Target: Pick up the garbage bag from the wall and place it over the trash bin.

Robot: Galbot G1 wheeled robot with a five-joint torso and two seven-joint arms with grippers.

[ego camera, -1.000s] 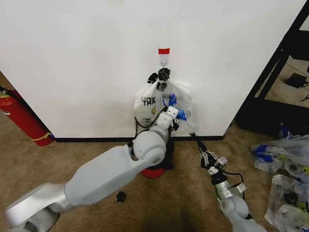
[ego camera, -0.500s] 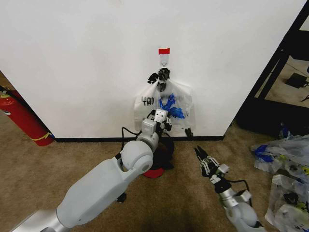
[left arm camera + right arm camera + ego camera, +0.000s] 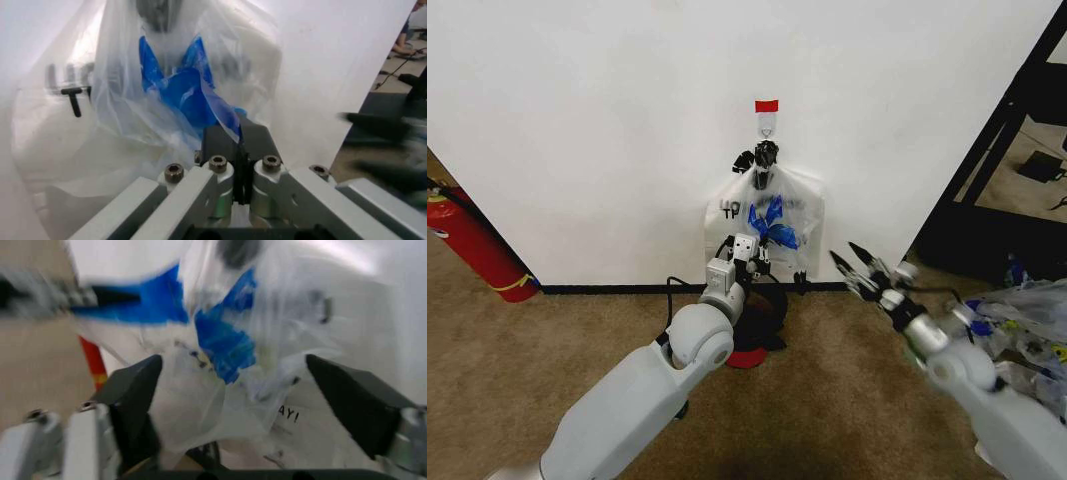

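Against a white wall (image 3: 577, 120) above brown carpet, the left gripper (image 3: 238, 137) is clenched on a fold of the garbage bag (image 3: 779, 215), which hangs from a hook (image 3: 767, 125). The right gripper (image 3: 855, 268) hovers spread wide just beside the bag's lower edge, touching nothing, and the trash bin (image 3: 749, 352) sits on the floor below.

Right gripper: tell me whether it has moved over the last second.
Yes. The right gripper rose from the carpet toward the wall's baseboard, fingers open beside the garbage bag.
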